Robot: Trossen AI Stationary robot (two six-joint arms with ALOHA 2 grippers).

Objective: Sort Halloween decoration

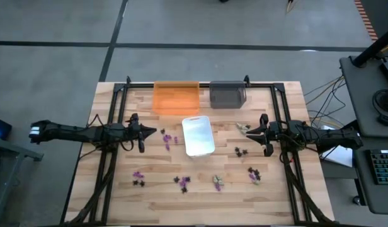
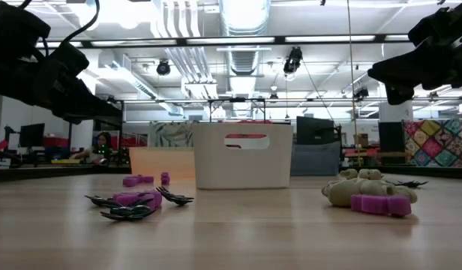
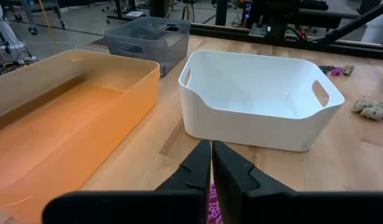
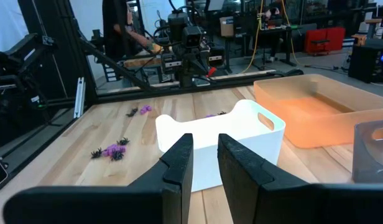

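The Halloween decoration lies loose on the wooden table: tiny purple pieces (image 1: 167, 137), black ones (image 1: 239, 151) and pale beige ones (image 1: 243, 127), with more along the near side (image 1: 181, 181). In the low view a purple and black cluster (image 2: 133, 201) and a beige and purple one (image 2: 370, 193) rest on the tabletop. My left gripper (image 1: 155, 132) hovers shut at the left of the white tray (image 1: 198, 135). At the tray's right, my right gripper (image 1: 246, 133) hovers with a narrow gap between its fingers (image 4: 205, 140) and nothing in it.
An orange tray (image 1: 176, 96) and a grey tray (image 1: 227, 94) stand side by side at the table's far edge. The white tray sits mid-table between the two grippers. A black frame (image 1: 112, 120) runs along the table's sides. A person stands in the room behind (image 4: 120, 25).
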